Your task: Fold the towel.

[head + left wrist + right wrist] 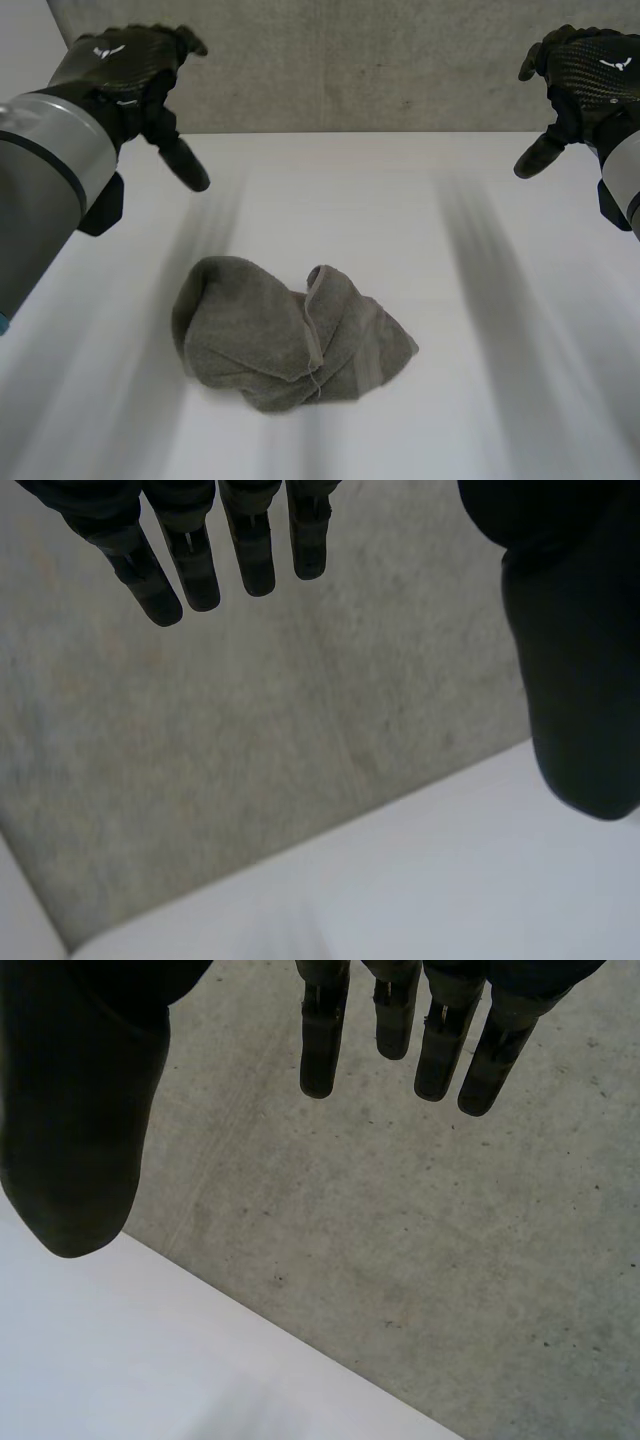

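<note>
Towel [290, 340]: grey, crumpled heap, mid tabletop [480, 300]; likely soft, light, limp; best taken at the hemmed edge, probably. Left hand [135, 75] and right hand [580, 75]: raised well apart, fingers straight, holding nothing.

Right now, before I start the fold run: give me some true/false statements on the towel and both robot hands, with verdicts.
1. The towel lies bunched on the white table. True.
2. The left robot hand is shut on a towel corner. False: its fingers are straight, hold nothing, and it is well apart from the towel.
3. The right robot hand is open and touches nothing. True.
4. The towel is folded into a neat flat rectangle. False: it is a rumpled heap with a hem edge turned up across its middle.
5. A grey concrete wall stands behind the table. True.
</note>
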Robot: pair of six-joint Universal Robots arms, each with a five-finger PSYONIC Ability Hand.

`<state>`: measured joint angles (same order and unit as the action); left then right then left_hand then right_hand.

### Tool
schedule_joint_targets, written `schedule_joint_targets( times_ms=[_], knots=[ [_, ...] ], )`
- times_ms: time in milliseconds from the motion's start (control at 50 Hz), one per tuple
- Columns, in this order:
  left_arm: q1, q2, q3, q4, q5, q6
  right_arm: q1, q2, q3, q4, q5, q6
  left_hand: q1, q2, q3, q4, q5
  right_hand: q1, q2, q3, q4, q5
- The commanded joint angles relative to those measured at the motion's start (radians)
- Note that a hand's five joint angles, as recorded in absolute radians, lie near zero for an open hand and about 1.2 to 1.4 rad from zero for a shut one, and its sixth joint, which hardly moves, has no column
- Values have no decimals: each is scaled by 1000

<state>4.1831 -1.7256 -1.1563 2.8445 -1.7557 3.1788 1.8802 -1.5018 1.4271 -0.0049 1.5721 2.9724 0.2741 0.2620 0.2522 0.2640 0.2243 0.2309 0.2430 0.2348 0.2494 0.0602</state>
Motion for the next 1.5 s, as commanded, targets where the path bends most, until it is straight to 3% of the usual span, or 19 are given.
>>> schedule_joint_targets(
  times_ms=[20, 240, 340, 440, 500, 560, 700, 860, 900, 940, 960, 980, 1000, 1120, 1220, 1260, 1340, 1380, 1500],
  knots=[
    [18, -22, -6, -60, 9, -7, 3, -1, -1, 9, -3, -4, -84, -72, -62, -74, -209, -56, -69, -60, -75, -60],
    [22, -22, -8, -63, 10, 0, 14, 0, -7, 28, -18, -13, -93, -81, -71, -83, -218, -56, -69, -60, -75, -60],
    [29, -25, -33, -59, 12, 10, 31, 29, -19, 52, -101, -20, -84, -72, -62, -74, -209, -56, -69, -60, -75, -60],
    [49, -98, -57, -36, 48, 126, 100, 188, -97, 111, -325, -67, -69, -57, -47, -59, -194, -56, -69, -60, -75, -60],
    [61, -129, -60, -34, 64, 174, 144, 294, -161, 132, -383, -128, -69, -57, -47, -59, -194, -56, -69, -60, -75, -60],
    [87, -233, -74, -25, 88, 269, 207, 420, -239, 140, -385, -208, -69, -57, -47, -59, -194, -56, -69, -60, -75, -60],
    [91, -357, -72, -10, 88, 302, 295, 635, -398, 164, -380, -352, -26, -13, -4, -15, -150, -56, -69, -60, -75, -60],
    [91, -437, -74, 27, 88, 308, 339, 819, -531, 212, -374, -418, 370, 382, 392, 380, 245, 80, 68, 76, 62, 76],
    [89, -451, -72, 26, 88, 306, 346, 842, -553, 223, -370, -424, 485, 498, 507, 496, 361, 259, 247, 255, 241, 255],
    [88, -469, -63, 24, 90, 306, 347, 873, -605, 246, -351, -443, 955, 968, 977, 966, 831, 773, 761, 769, 754, 769],
    [88, -470, -63, 24, 90, 306, 347, 873, -605, 246, -351, -443, 958, 970, 980, 968, 833, 776, 764, 772, 757, 772],
    [88, -470, -53, 26, 88, 308, 347, 876, -638, 252, -331, -450, 1120, 1133, 1142, 1131, 996, 1107, 1095, 1103, 1089, 1103],
    [88, -465, -31, 29, 87, 311, 346, 873, -681, 253, -302, -451, 1122, 1134, 1144, 1132, 997, 1165, 1153, 1161, 1146, 1161],
    [83, -434, 141, 65, 76, 322, 336, 848, -866, 230, -170, -426, 1122, 1134, 1144, 1132, 997, 1165, 1153, 1161, 1147, 1161],
    [95, -333, 329, 250, -50, 248, 260, 702, -1042, -5, 116, -301, 1122, 1134, 1144, 1132, 997, 1165, 1153, 1161, 1147, 1161],
    [121, -277, 348, 448, -186, 153, 231, 645, -1013, -57, 147, -256, 1122, 1134, 1144, 1132, 997, 1165, 1153, 1161, 1147, 1161],
    [127, -253, 328, 561, -214, 118, 194, 545, -909, -78, 103, -220, 1122, 1134, 1144, 1132, 997, 1165, 1153, 1161, 1147, 1161],
    [123, -247, 299, 556, -197, 116, 197, 488, -785, -82, 13, -216, 1122, 1134, 1144, 1132, 997, 1165, 1153, 1161, 1147, 1161],
    [115, -243, 40, 541, -15, 115, 191, 451, -597, -81, -77, -228, 1122, 1134, 1144, 1132, 997, 1165, 1153, 1161, 1147, 1161]
  ],
)
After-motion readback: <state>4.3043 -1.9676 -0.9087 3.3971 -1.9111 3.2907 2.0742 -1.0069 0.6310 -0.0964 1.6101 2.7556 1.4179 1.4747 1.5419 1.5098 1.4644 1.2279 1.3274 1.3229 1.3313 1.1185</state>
